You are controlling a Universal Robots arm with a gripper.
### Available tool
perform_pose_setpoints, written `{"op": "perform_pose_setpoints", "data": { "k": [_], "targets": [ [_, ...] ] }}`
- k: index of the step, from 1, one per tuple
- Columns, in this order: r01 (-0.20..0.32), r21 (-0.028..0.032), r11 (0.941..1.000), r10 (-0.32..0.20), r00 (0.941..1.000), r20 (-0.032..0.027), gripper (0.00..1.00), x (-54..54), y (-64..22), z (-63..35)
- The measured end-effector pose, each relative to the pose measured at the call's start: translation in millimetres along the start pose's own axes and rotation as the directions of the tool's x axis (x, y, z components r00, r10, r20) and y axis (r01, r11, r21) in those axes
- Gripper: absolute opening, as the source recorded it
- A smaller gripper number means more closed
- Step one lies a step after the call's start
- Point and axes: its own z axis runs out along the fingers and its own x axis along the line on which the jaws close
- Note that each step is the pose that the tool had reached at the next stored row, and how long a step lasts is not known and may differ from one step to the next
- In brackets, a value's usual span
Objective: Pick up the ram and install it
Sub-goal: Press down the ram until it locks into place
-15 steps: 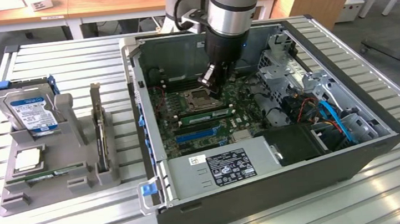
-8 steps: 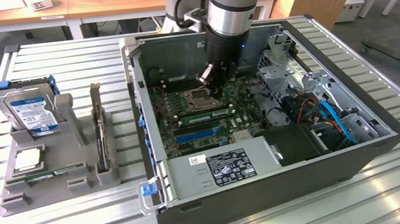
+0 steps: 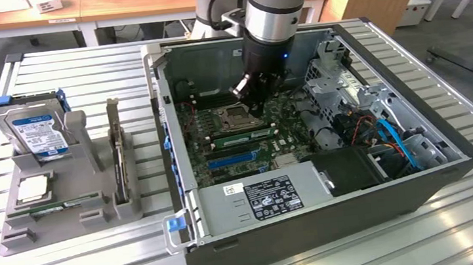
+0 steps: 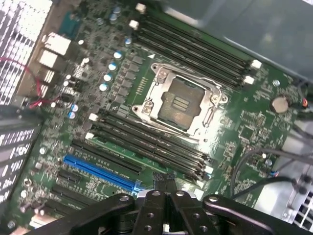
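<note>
Gripper: your gripper (image 3: 249,107) (image 4: 166,190) is closed, the two fingers pressed flat against each other with the tips meeting.
Arm position: you're reaching down into the open computer case (image 3: 317,229), with the tips hovering over the motherboard (image 3: 190,121) (image 4: 254,127), at the near edge of the CPU socket (image 3: 230,115) (image 4: 183,100).
Ram: the ram (image 3: 239,134) (image 4: 146,152) stands on edge in a memory slot just on the near side of the socket. It runs left to right in the exterior view and sits close under your fingertips. You can't tell whether the tips touch it.
Neighbouring slots: long black memory slots run on both sides of the socket, and the blue slot (image 3: 232,160) (image 4: 98,171) lies nearer still.
Holder: over at the exterior view's left, well apart from the case, the grey holder (image 3: 19,241) sits on the slatted table (image 3: 81,76).
Holder contents: it carries an upright hard drive (image 3: 36,130), a dark expansion card (image 3: 117,151), a square silver processor chip (image 3: 33,187) and another green stick (image 3: 55,205) lying low along its near part.
Case front: a labelled power supply (image 3: 266,198) sits in the near part of the case.
</note>
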Motion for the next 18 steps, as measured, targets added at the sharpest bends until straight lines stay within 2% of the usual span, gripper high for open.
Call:
{"op": "perform_pose_setpoints", "data": {
  "k": [4,9,12,18],
  "targets": [
    [-0.064,0.0017,0.998,0.064,0.998,0.0018,0.1,0.0,0.0,0.1],
    [-0.144,0.0035,0.9896,0.144,0.9896,0.0043,0.1,0.0,0.0,0.2],
    [-0.19,0.0045,0.9817,0.19,0.9817,0.0059,0.1,0.0,0.0,0.2],
    [-0.275,0.0061,0.9615,0.275,0.9615,0.0087,0.1,0.0,0.0,0.3]
  ]
}}
